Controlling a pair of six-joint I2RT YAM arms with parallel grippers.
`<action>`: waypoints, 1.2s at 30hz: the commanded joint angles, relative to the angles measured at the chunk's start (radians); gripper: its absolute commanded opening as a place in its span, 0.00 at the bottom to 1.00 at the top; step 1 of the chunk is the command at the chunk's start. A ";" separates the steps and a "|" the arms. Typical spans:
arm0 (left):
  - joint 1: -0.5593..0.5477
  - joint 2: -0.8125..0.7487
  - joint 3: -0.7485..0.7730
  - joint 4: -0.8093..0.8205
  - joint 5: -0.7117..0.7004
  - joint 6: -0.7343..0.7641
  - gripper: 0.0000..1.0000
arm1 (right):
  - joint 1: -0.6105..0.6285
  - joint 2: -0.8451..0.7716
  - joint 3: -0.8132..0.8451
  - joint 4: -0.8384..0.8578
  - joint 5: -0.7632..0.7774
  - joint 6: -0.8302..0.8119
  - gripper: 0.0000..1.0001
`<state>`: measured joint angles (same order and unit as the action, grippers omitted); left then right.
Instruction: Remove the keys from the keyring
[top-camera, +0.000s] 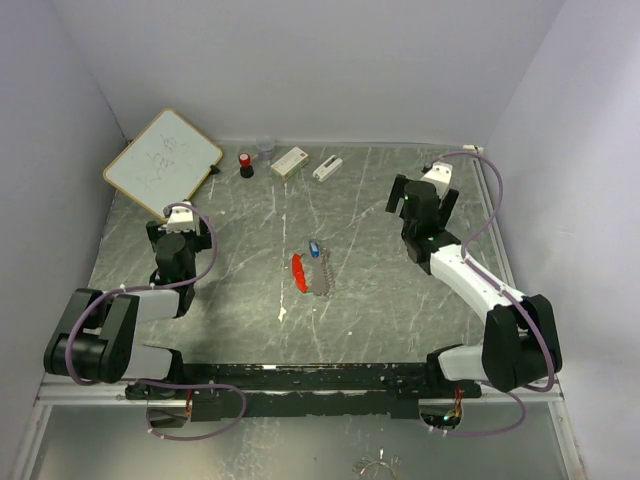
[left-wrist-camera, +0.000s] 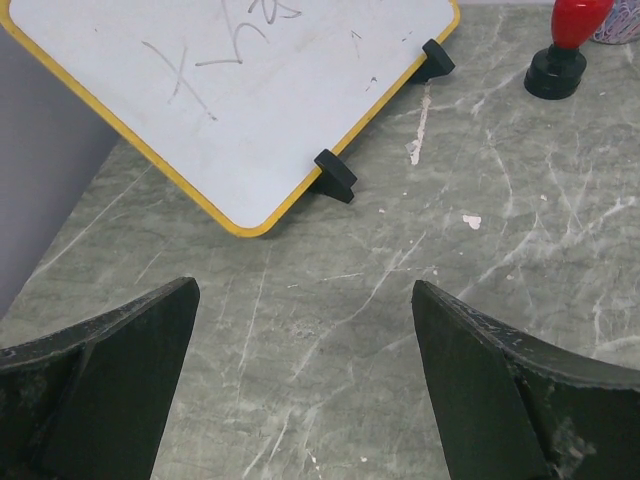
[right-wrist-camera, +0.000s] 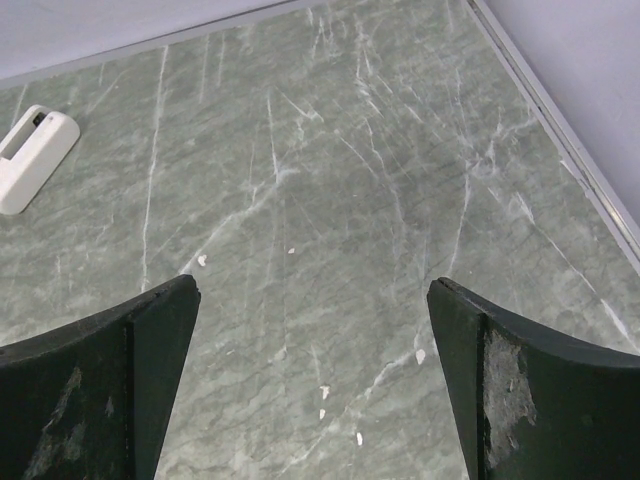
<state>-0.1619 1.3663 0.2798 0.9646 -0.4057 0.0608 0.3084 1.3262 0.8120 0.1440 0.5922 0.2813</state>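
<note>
Red keyring (top-camera: 298, 271) with its keys (top-camera: 320, 270) lies central, long axis near-to-far, between left gripper (top-camera: 182, 212) and right gripper (top-camera: 424, 192) — neither clearly nearer. Left wrist: fingers (left-wrist-camera: 120, 370) wide apart, facing a whiteboard (left-wrist-camera: 250, 90). Right wrist: fingers (right-wrist-camera: 100, 380) apart — keyring unseen.

We look on a table (top-camera: 400, 300) topped in a grey-green marble pattern with white veins and a few white flecks. Plain pale panels close it in: back wall (top-camera: 320, 70), left wall (top-camera: 50, 150), right wall (top-camera: 585, 150), all faintly lilac under soft, even light. A black beam lies along the near edge.
</note>
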 joint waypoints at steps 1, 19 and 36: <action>-0.004 -0.026 0.010 -0.007 -0.002 0.013 1.00 | -0.007 0.010 0.048 -0.051 0.004 0.021 1.00; -0.020 -0.144 0.128 -0.210 0.006 -0.151 0.99 | 0.028 0.004 0.020 -0.063 -0.430 0.057 1.00; -0.060 -0.272 0.096 -0.282 -0.008 -0.198 0.99 | 0.353 0.316 0.170 -0.045 -0.377 -0.031 0.52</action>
<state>-0.2153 1.1267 0.3981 0.6754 -0.4332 -0.1234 0.6525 1.5875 0.9138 0.0753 0.2298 0.2623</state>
